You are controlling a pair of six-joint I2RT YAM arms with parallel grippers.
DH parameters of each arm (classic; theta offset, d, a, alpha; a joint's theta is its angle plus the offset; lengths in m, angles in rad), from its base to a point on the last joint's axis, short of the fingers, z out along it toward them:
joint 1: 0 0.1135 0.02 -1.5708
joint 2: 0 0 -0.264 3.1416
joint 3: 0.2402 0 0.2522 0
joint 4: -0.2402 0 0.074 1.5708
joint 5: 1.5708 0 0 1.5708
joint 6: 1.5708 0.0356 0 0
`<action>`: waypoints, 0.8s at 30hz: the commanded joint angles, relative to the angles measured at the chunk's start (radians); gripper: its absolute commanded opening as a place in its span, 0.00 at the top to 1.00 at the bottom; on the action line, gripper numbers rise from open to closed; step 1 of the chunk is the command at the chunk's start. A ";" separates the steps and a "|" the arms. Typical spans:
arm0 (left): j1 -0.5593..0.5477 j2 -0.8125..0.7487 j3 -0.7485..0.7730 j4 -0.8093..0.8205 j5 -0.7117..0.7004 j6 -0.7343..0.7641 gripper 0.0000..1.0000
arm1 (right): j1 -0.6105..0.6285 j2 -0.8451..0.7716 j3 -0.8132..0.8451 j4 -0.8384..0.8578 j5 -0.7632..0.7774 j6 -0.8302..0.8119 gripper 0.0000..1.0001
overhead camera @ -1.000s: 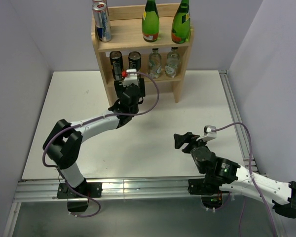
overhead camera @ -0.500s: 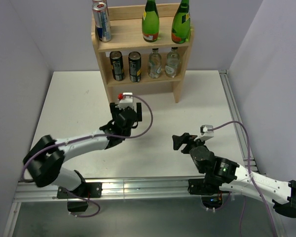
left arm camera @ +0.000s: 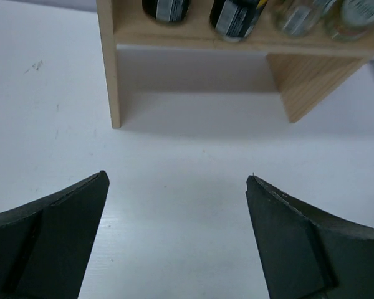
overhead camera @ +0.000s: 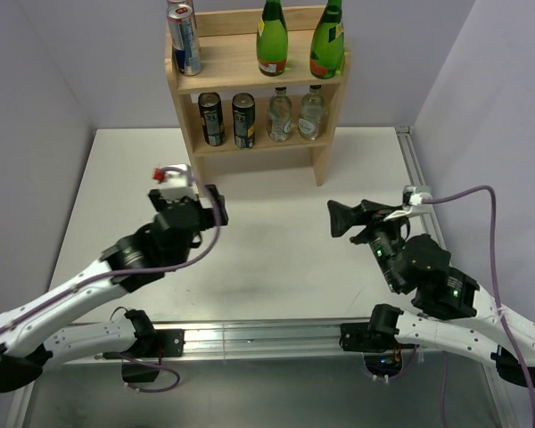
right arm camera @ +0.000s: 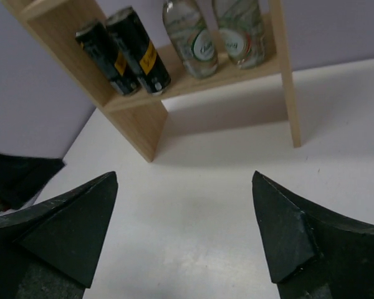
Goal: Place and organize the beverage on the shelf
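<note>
The pale wooden shelf (overhead camera: pixel 232 59) stands at the back of the table. Its top tier holds two silver-blue cans (overhead camera: pixel 185 40) and two green bottles (overhead camera: pixel 271 40). On the lower tier stand two black cans (overhead camera: pixel 211 119) and two clear bottles (overhead camera: pixel 280 114). My left gripper (overhead camera: pixel 194 198) hovers open in front of the shelf's left side, holding nothing (left arm camera: pixel 176 177). Further right, my right gripper (overhead camera: pixel 337 218) is open and empty too (right arm camera: pixel 184 175), facing the shelf's lower tier (right arm camera: pixel 137 121). No beverage lies on the table.
The white table board (overhead camera: pixel 276 259) ends in a metal rail (overhead camera: pixel 423 205) on the right and another along the near edge. Purple walls close in the left, right and back. A purple cable (overhead camera: pixel 481 201) loops over the right arm.
My left gripper has drawn back from the lower tier's black cans toward the near left and opened wide. The right gripper has lifted, shifted slightly right and opened wider.
</note>
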 commanded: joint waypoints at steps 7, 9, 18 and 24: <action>-0.017 -0.360 0.054 0.019 0.049 0.102 0.01 | 0.005 -0.048 0.140 0.032 0.096 -0.186 0.00; -0.017 -0.363 0.062 0.002 0.035 0.106 0.01 | 0.007 -0.054 0.148 0.028 0.097 -0.191 0.00; -0.017 -0.357 0.076 -0.019 0.015 0.100 0.01 | 0.007 -0.063 0.171 -0.001 0.096 -0.197 0.00; -0.017 -0.351 0.068 -0.010 0.011 0.100 0.01 | 0.005 -0.069 0.171 0.000 0.096 -0.203 0.00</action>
